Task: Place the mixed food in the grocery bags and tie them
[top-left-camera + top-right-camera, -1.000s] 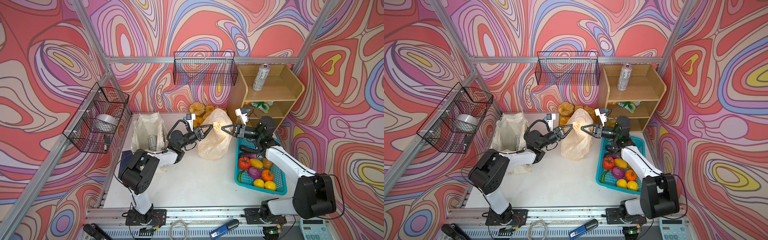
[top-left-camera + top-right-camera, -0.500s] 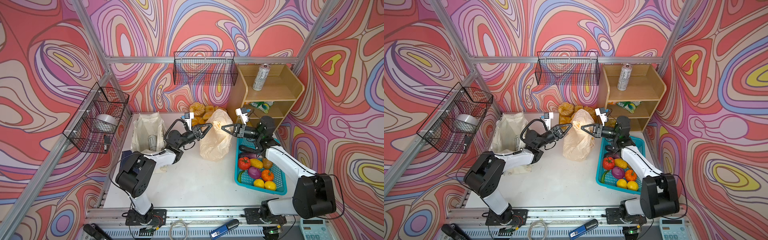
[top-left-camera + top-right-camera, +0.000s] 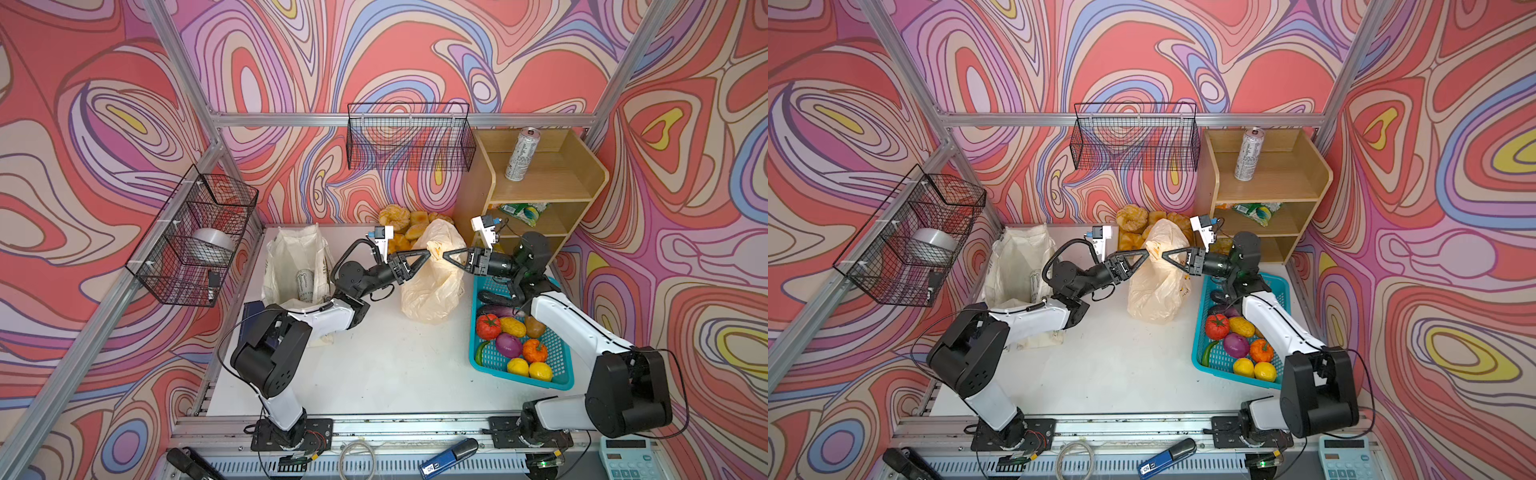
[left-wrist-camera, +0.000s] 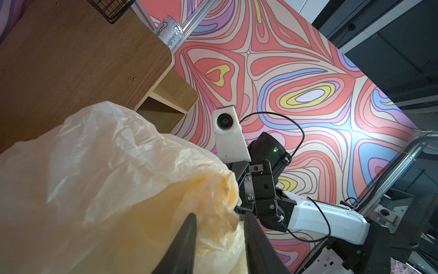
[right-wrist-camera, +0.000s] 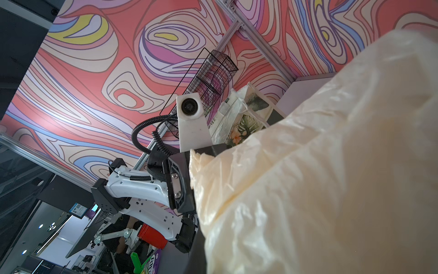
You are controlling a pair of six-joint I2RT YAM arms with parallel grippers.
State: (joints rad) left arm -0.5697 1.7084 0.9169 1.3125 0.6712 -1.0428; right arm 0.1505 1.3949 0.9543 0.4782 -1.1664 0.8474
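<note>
Left wrist view: left gripper [image 4: 220, 215] is recorded with jaws parted, straddling the neck of the cream plastic bag [image 4: 113, 180]; right gripper [image 4: 237, 207] is pinched shut on that neck from the opposite side. Bag is hanging in the air above the white table [image 3: 374, 365], neck uppermost, between the 2 tips and equally near both.

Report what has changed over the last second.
The left gripper has parted its jaws a little at the gathered top of the plastic bag, and has barely shifted otherwise. The right gripper stays shut on that top. The bag, the cloth tote and the teal basket have not moved.
</note>
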